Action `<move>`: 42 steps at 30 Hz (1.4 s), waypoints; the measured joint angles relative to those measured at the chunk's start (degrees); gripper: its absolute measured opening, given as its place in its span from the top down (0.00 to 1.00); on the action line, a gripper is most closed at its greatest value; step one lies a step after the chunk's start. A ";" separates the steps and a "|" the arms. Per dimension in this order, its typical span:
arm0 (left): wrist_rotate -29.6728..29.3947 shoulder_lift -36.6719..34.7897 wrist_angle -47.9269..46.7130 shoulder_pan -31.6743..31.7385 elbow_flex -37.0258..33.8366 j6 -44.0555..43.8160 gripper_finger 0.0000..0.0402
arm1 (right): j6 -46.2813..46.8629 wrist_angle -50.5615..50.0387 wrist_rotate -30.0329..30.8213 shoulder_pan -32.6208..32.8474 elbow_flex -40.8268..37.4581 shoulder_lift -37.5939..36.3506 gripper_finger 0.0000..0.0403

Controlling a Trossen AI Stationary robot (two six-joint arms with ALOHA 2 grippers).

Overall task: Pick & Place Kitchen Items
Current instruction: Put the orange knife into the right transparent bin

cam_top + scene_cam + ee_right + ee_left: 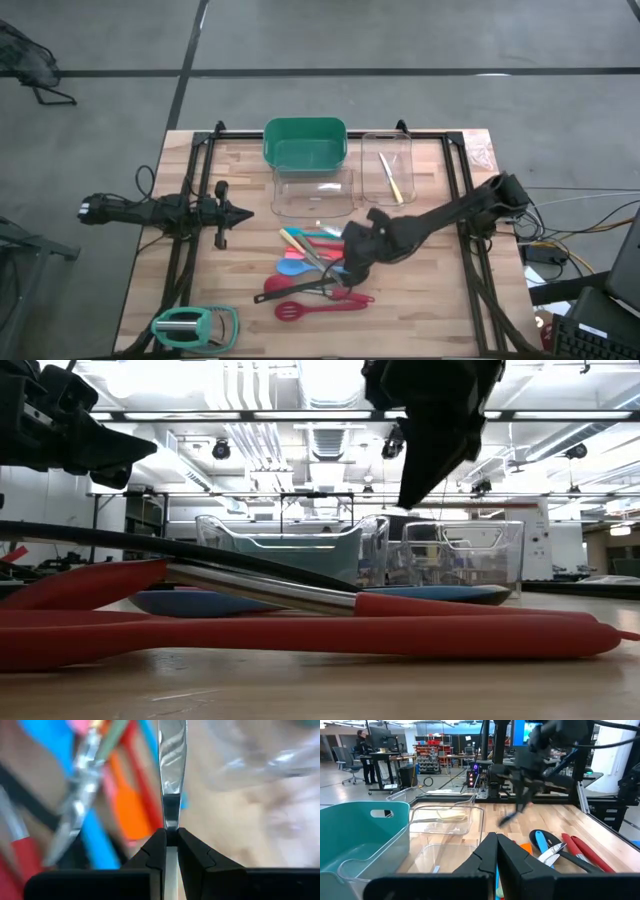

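Several slim utensils in red, blue, pink and orange [315,265] lie in a loose pile on the wooden table, near its middle. My right gripper [352,268] hangs over the pile's right side, shut on a slim silver flat utensil [172,765]. It also shows in the low view [412,498] and the left wrist view [522,805]. My left gripper [238,212] waits at the table's left, shut and empty, its fingertips together [496,845]. A yellow utensil [392,178] lies in the right clear bin. My right gripper pinches the silver utensil by one end [171,824] between its two fingers. The utensil runs on ahead, in line with the fingers. The fingers slant down from the table's right. In the left wrist view the utensil [509,817] hangs slanting below the gripper, clear of the table.
A green bin [305,143] stands at the far edge, with a clear bin [313,190] in front of it and a second clear bin [388,165] to its right. A mint-green and grey gadget [195,325] lies at the near left corner.
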 joint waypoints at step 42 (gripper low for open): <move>0.00 -0.02 0.00 -0.02 -0.02 0.00 0.98 | -7.03 10.98 11.03 -34.57 -24.00 -14.41 0.93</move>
